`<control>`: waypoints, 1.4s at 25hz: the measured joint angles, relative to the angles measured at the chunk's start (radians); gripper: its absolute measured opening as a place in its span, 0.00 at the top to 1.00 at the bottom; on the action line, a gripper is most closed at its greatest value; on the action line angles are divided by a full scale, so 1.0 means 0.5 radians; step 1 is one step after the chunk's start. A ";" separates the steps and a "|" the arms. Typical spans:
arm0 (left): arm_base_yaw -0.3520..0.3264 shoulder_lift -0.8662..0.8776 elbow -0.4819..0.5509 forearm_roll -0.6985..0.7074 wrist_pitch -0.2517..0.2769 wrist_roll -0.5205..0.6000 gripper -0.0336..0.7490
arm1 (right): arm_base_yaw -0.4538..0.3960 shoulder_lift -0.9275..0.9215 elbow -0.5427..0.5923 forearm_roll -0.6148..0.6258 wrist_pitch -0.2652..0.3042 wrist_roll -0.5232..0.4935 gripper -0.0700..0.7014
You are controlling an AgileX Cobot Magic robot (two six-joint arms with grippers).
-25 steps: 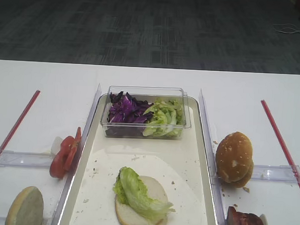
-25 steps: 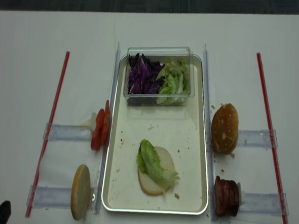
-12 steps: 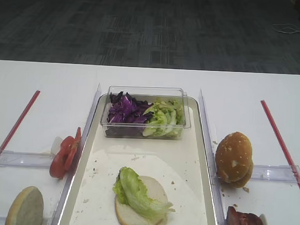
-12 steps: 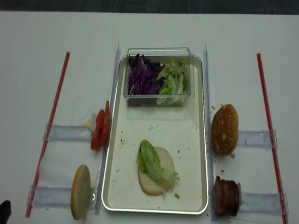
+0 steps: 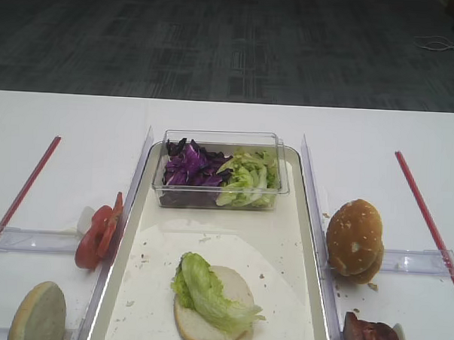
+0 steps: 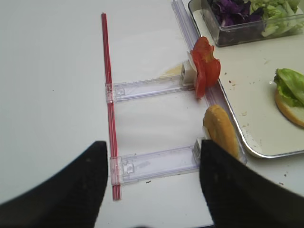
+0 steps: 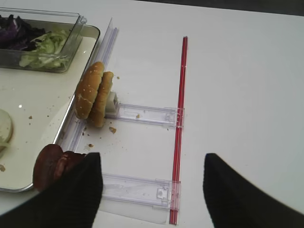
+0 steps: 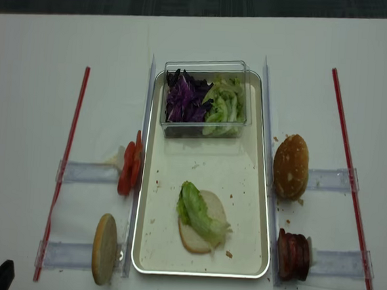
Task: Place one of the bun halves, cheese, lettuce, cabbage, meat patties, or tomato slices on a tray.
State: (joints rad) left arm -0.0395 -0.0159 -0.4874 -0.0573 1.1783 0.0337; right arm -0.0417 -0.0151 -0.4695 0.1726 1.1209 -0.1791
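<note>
Table [image 5: 71,125]: white, spans every view. Two red strips lie along it, one far left [image 8: 62,170], one far right [image 8: 349,177].

Tray [image 8: 146,247]: long, cream, metal rim, centred on the table, speckled with crumbs.

Tub [image 8: 206,65]: clear plastic, sits on the far end of the tray. Cabbage [image 8: 183,97] fills its left part; green leaves fill the right.

Bun halves: one cut-face-up on the near part of the tray [image 8: 188,235]; a seeded pair [image 8: 291,167] standing on edge just right of the tray; one more [image 8: 104,248] on edge just left of the tray, near corner.

Lettuce [image 8: 196,211]: one crinkled leaf draped across the bun half on the tray, overhanging its left edge.

Patties [image 8: 292,255]: stacked on edge, right of the tray, near side.

Tomato slices [image 8: 129,166]: on edge, left of the tray, against a clear holder [image 8: 87,172].

Right gripper [image 7: 149,190]: jaws apart, nothing between them, over the table right of the patties.

Left gripper [image 6: 152,190]: jaws apart, nothing held, over the table left of the tray.
</note>
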 joint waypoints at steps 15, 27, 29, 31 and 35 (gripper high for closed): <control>0.000 0.000 0.000 -0.004 0.000 0.000 0.41 | 0.000 0.000 0.000 -0.061 0.000 0.097 0.30; 0.000 0.000 0.000 -0.008 0.000 0.000 0.41 | 0.000 0.000 0.000 -0.066 0.000 0.097 0.30; 0.000 0.000 0.000 -0.008 0.000 0.000 0.41 | 0.000 0.000 0.000 -0.066 0.000 0.097 0.30; 0.000 0.000 0.000 -0.008 0.000 0.000 0.41 | 0.000 0.000 0.000 -0.066 0.000 0.097 0.30; 0.000 0.000 0.000 -0.008 0.000 0.000 0.41 | 0.000 0.000 0.000 -0.066 0.000 0.097 0.30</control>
State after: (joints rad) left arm -0.0395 -0.0159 -0.4874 -0.0611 1.1783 0.0337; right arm -0.0417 -0.0151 -0.4695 0.1396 1.1209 -0.1308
